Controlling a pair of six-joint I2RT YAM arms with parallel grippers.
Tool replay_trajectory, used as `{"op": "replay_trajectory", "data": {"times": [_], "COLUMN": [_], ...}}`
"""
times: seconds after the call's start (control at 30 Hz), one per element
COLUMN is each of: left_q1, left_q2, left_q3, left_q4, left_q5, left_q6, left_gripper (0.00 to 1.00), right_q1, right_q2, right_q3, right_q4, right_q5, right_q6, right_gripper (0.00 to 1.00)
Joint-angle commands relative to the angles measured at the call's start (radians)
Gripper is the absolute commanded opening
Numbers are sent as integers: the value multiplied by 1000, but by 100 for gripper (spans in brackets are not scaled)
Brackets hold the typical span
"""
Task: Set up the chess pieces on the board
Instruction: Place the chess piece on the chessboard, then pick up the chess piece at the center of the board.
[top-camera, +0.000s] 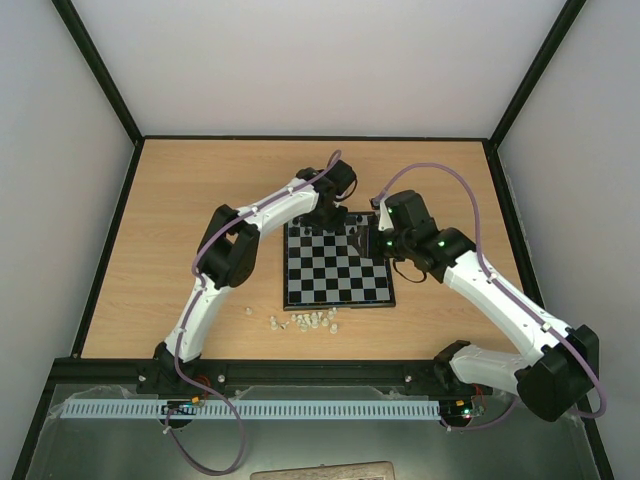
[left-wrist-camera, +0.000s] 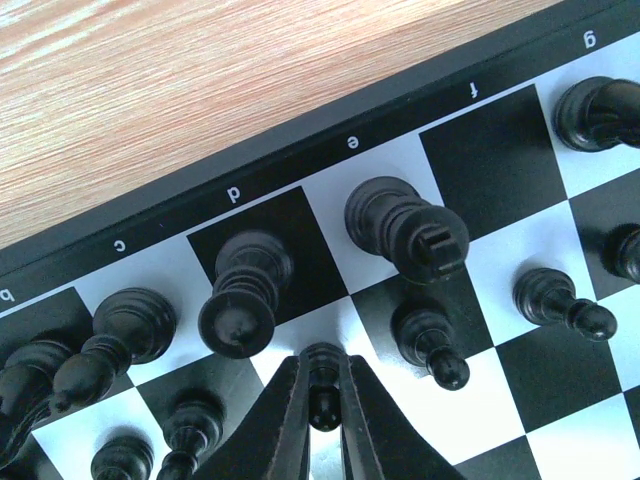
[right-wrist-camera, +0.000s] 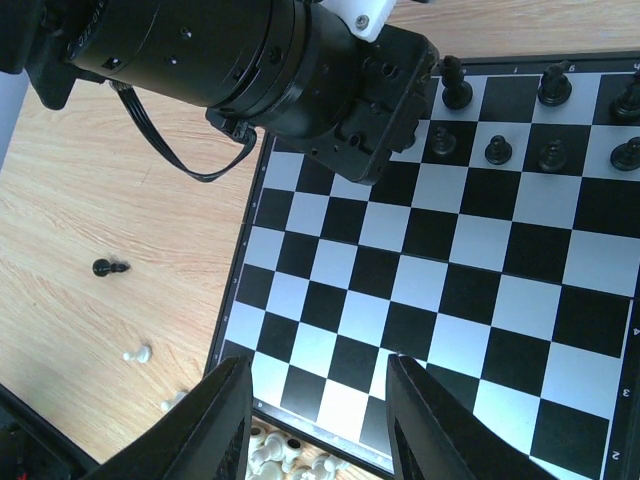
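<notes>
The board (top-camera: 336, 265) lies mid-table. My left gripper (top-camera: 333, 217) hangs over its far edge, shut on a black pawn (left-wrist-camera: 324, 385) that stands on a pale square in the second row. Around it in the left wrist view stand several black chess pieces: a queen (left-wrist-camera: 243, 295), a king (left-wrist-camera: 405, 225), two pawns (left-wrist-camera: 430, 340) (left-wrist-camera: 558, 300) and a piece on the g square (left-wrist-camera: 595, 110). My right gripper (right-wrist-camera: 315, 420) is open and empty above the board's near rows (right-wrist-camera: 420, 290). It sits at the board's far right corner in the top view (top-camera: 372, 240).
Several whitish chessmen (top-camera: 305, 322) lie on the table by the board's near edge and show in the right wrist view (right-wrist-camera: 270, 455). One black pawn (right-wrist-camera: 110, 267) and a whitish one (right-wrist-camera: 138, 354) lie on the wood left of the board. The left arm's wrist (right-wrist-camera: 250, 60) fills the upper left of the right wrist view.
</notes>
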Motion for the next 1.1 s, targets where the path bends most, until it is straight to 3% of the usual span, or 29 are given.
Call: {"op": "replay_trajectory", "data": {"times": [0.0, 0.43, 0.63, 0.9, 1.07], "left_q1": [-2, 0, -5, 38, 92], "left_q2": [-13, -75, -284, -679, -927], "left_q3": [24, 23, -73, -473, -847], "left_q4": [-20, -32, -12, 49, 159], "left_q5": [5, -3, -80, -200, -190], "left_q6": [0, -23, -61, -241, -391], "left_gripper": [11, 25, 40, 52, 55], "right_q1": [-9, -19, -23, -23, -20], "right_q2": [10, 16, 2, 5, 66], "right_q3": [-14, -22, -14, -19, -55], "right_q4": [6, 16, 9, 41, 175], "right_q5": [-18, -40, -45, -107, -317], "right_q6": [-18, -26, -32, -31, -11], "right_gripper": [38, 38, 39, 43, 46]}}
